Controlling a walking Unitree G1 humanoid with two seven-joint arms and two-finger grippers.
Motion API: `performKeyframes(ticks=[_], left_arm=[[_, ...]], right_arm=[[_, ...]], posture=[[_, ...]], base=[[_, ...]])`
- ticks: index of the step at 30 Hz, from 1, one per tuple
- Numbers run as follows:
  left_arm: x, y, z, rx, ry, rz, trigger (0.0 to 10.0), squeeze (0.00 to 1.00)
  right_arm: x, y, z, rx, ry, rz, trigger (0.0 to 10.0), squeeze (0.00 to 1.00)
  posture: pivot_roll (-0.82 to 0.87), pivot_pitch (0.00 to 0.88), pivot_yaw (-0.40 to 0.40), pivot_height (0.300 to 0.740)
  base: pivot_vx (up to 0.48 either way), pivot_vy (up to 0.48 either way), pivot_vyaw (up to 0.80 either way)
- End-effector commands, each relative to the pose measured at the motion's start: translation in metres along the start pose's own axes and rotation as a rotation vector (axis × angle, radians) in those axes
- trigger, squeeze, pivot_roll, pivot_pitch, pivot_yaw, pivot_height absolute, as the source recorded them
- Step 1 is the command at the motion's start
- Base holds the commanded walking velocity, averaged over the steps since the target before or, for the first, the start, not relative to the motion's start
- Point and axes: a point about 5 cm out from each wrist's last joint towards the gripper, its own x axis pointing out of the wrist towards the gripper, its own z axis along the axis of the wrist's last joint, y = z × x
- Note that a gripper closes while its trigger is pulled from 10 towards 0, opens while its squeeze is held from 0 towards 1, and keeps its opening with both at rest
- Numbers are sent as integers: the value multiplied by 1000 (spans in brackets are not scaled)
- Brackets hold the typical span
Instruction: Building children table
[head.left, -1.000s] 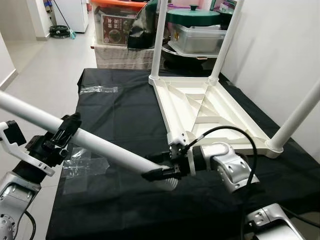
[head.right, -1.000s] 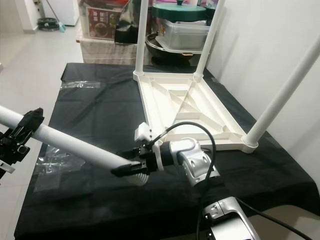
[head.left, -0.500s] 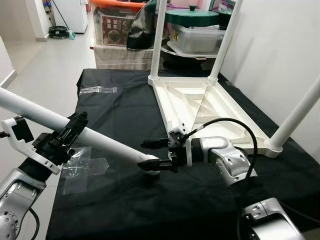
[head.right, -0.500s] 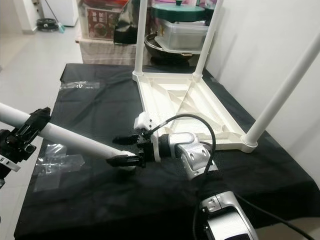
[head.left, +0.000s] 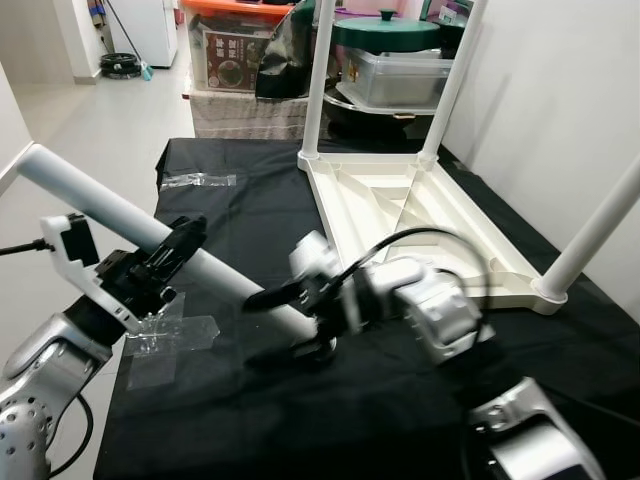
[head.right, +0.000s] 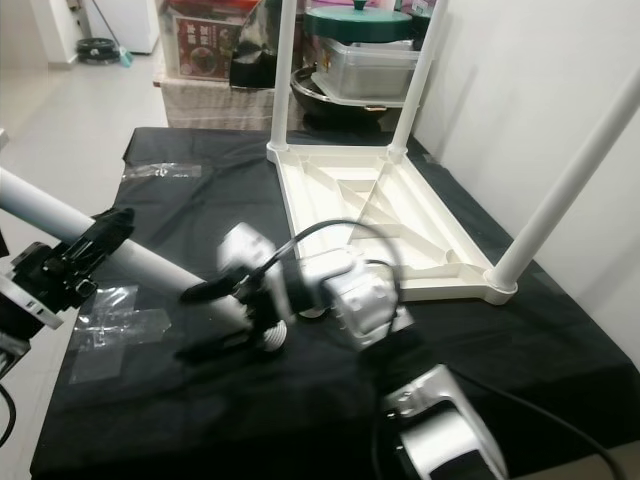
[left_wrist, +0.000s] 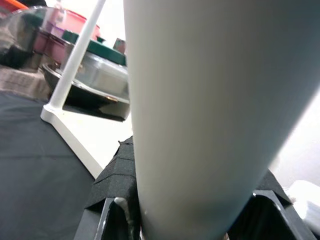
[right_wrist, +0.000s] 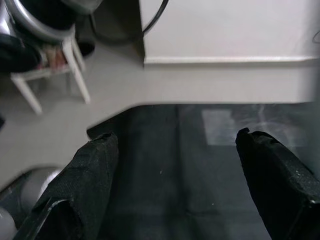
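Released by the spread-fingered right gripper (head.left: 285, 322), the table leg (head.left: 130, 226) stays clamped in the left gripper (head.left: 165, 262); steer its end toward the tabletop's (head.left: 420, 215) empty corner socket.

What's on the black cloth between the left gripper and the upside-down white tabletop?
In the left eye view, between the left gripper and the tabletop lie bare black cloth and the loose leg's lower end.

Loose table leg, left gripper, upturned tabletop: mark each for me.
Loose table leg (head.left: 90, 196), left eye view, on its bare white shaft above the grip.
Left gripper (head.left: 170, 252), left eye view, where the fingers clamp the leg.
Upturned tabletop (head.left: 330, 205), left eye view, on its near-side rim.
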Motion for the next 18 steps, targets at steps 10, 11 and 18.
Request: performKeyframes(ticks=[10, 11, 18], left_arm=[[4, -9, -9, -21, 37, -43, 10000, 0], [3, -8, -9, -19, 40, -37, 10000, 0], [0, -6, -11, -14, 45, -21, 10000, 0]], right_arm=[[18, -6, -2, 5, 87, -65, 10000, 0], [11, -4, 7, -22, 57, -36, 10000, 0], [-35, 3, 22, -125, 29, 23, 10000, 0]], posture=[[98, 0, -103, 740], [95, 0, -102, 740], [88, 0, -102, 740]], base=[[0, 0, 0], [0, 0, 0], [0, 0, 0]])
